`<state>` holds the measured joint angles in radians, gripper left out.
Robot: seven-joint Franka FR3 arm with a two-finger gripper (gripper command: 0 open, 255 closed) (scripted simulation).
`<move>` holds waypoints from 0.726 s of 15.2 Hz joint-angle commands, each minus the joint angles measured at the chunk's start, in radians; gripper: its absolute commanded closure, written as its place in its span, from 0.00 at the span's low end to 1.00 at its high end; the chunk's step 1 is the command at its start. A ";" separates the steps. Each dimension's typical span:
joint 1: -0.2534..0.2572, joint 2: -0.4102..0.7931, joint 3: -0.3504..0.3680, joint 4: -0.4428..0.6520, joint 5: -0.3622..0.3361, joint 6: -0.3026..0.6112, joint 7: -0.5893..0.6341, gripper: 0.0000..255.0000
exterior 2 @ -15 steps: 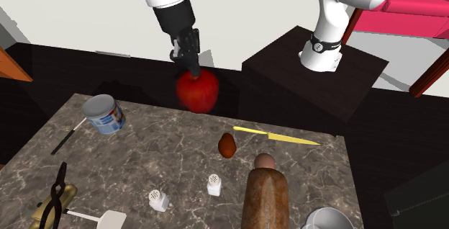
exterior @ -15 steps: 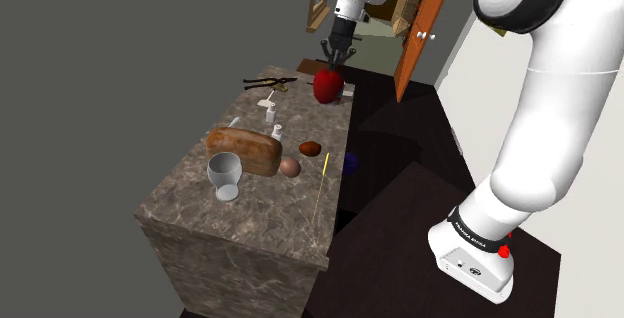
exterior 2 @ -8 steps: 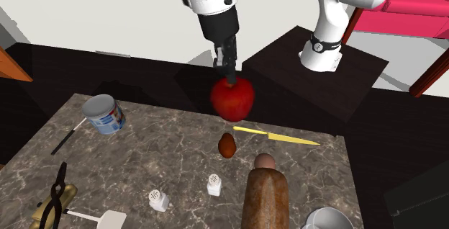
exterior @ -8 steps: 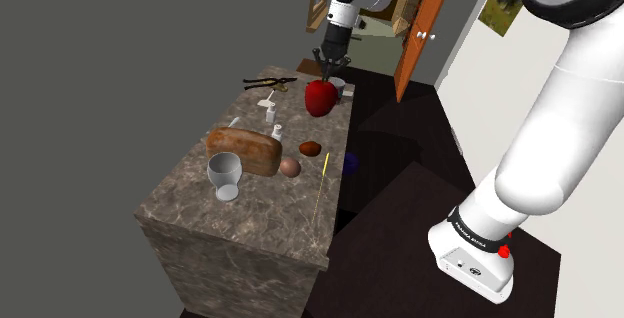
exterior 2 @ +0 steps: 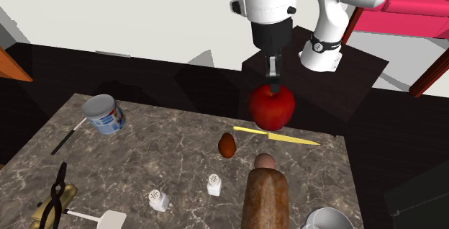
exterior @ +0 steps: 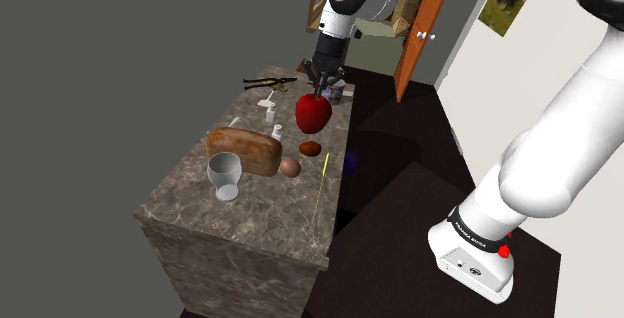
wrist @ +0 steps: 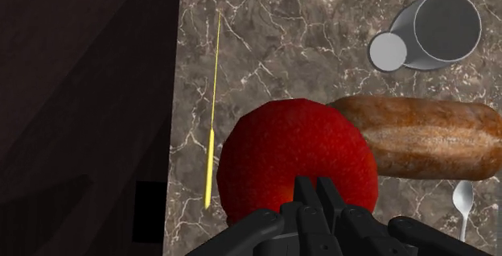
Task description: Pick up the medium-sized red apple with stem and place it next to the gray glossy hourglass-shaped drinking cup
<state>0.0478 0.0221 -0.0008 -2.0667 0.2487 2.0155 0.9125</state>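
Observation:
The red apple [exterior: 313,113] hangs in the air above the marble counter [exterior: 262,228], over its stand-side edge. My gripper [exterior: 320,89] is shut on the top of the apple, fingers nearly meeting at the stem. In the second exterior view the apple [exterior 2: 271,107] hovers above the yellow knife, under the gripper [exterior 2: 274,85]. Along the hand, the fingertips of the gripper [wrist: 315,195] hide part of the apple. The grey hourglass cup [exterior: 224,174] stands upright at the counter's near end, past the bread loaf; the cup [wrist: 438,29] is open-mouthed in the wrist view.
A brown bread loaf [exterior: 245,149] lies between apple and cup. A thin yellow knife [exterior: 321,186] runs along the counter edge. A small brown lump [exterior: 310,148], an egg-like ball [exterior: 290,167], two shakers [exterior 2: 214,184], a tin can [exterior 2: 104,114] and black tongs [exterior 2: 54,199] also sit there.
The arm has carried the apple away from the counter's far end toward the bread and cup: rightward in the second exterior view, down and left in the shoulder view.

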 commanded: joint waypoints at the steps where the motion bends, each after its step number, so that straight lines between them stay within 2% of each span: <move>1: 0.023 -0.032 0.022 -0.037 0.005 0.016 0.042 1.00; 11: 0.139 -0.145 0.151 -0.178 0.044 0.096 0.254 1.00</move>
<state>0.1761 -0.1187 0.1377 -2.2317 0.2880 2.0972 1.1461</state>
